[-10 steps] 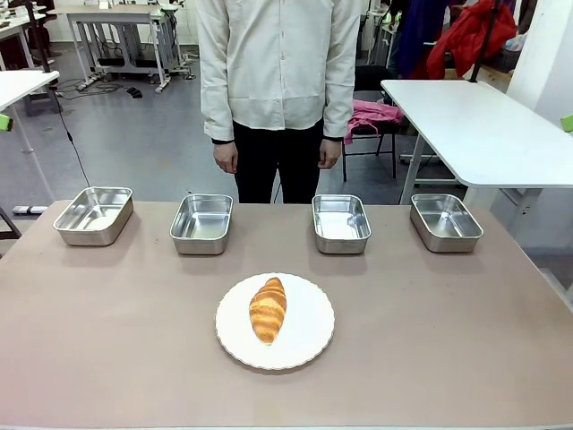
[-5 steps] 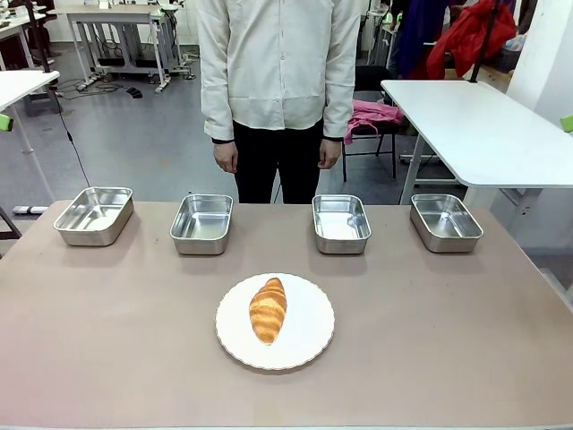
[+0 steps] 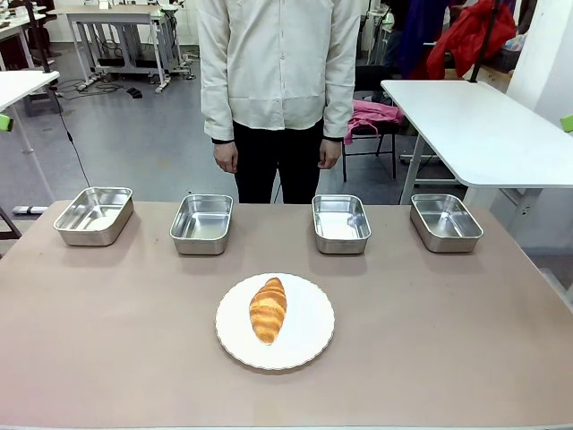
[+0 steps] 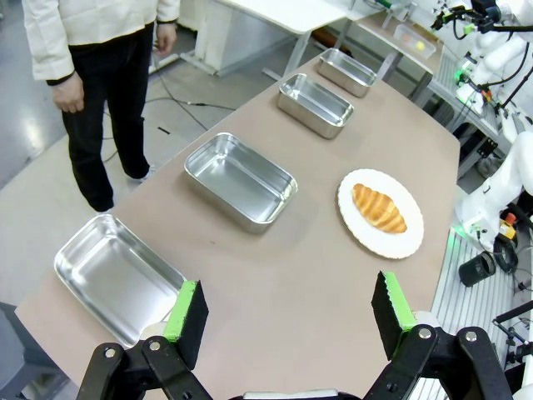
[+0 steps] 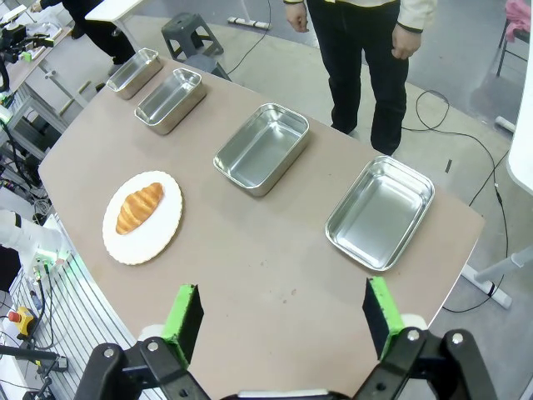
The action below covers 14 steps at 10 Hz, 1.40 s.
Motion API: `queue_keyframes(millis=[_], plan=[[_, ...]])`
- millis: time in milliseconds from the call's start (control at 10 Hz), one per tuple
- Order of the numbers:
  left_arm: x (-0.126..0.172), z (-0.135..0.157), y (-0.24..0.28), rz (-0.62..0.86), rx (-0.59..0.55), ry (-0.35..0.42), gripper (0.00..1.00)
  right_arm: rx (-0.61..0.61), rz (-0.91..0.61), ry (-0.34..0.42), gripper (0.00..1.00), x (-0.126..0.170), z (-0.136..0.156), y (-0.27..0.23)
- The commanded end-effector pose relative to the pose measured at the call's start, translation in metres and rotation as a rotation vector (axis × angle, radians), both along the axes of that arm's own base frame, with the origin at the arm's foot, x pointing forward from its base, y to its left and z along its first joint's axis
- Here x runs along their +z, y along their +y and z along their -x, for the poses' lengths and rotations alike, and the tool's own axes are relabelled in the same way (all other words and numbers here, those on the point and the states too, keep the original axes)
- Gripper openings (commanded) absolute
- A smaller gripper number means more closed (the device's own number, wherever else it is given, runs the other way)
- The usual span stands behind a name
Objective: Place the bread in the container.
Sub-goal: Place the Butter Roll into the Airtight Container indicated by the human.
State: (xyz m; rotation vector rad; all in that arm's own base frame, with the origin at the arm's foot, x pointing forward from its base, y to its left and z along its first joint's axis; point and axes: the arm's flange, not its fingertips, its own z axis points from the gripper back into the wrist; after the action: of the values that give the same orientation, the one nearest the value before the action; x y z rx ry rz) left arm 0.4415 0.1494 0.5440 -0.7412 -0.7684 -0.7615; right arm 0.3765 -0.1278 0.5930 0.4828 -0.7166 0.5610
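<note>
The bread, a golden-brown croissant, lies on a round white plate in the middle of the table. Along the far edge stands a row of several identical steel trays; which one is the container I cannot tell. My left gripper hangs open high over the table's left end, with the bread far ahead of it. The right gripper is open too, high over the right end, and the bread lies far off to its left. Both hold nothing.
A person stands at the far side with both hands hanging down, away from the table. All the trays are empty, among them the outermost ones. Bare tabletop surrounds the plate. A white table stands behind at the right.
</note>
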Motion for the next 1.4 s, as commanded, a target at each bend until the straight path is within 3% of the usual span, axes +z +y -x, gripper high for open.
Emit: queue_keyframes(millis=[0, 1300], plan=[[0.0007, 0.001, 0.0003, 0.001, -0.001, -0.005, 1.0, 0.009, -0.015, -0.015, 1.0, 0.0009, -0.0009, -0.0006], [0.0007, 0.001, 0.0003, 0.001, -0.001, -0.005, 1.0, 0.009, -0.015, -0.015, 1.0, 0.0009, -0.0009, -0.0006]])
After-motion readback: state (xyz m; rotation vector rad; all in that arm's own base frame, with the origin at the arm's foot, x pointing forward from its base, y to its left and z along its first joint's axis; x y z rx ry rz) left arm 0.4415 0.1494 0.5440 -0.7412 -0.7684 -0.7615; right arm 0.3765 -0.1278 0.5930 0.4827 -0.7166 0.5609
